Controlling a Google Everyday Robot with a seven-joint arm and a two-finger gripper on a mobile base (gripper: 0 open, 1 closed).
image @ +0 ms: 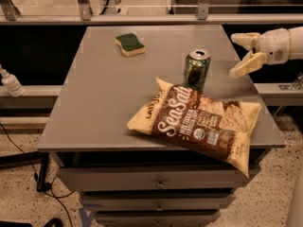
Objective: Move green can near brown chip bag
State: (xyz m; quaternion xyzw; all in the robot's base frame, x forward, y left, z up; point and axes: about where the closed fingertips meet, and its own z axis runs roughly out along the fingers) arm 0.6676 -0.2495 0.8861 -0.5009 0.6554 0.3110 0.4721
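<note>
The green can (pixel 196 70) stands upright on the grey table (pixel 104 98), right behind the upper edge of the brown chip bag (pixel 199 124); whether it touches the bag I cannot tell. The bag lies flat at the front right, its right end overhanging the table edge. My gripper (pixel 243 55) is to the right of the can, apart from it, its pale fingers (pixel 246 66) spread open and empty, above the table's right edge.
A green-topped yellow sponge (pixel 129 44) lies at the back of the table. A metal rail (pixel 151 18) runs behind the table. A white bottle (pixel 10 82) sits on a ledge at far left. Drawers (pixel 158 181) are below the tabletop.
</note>
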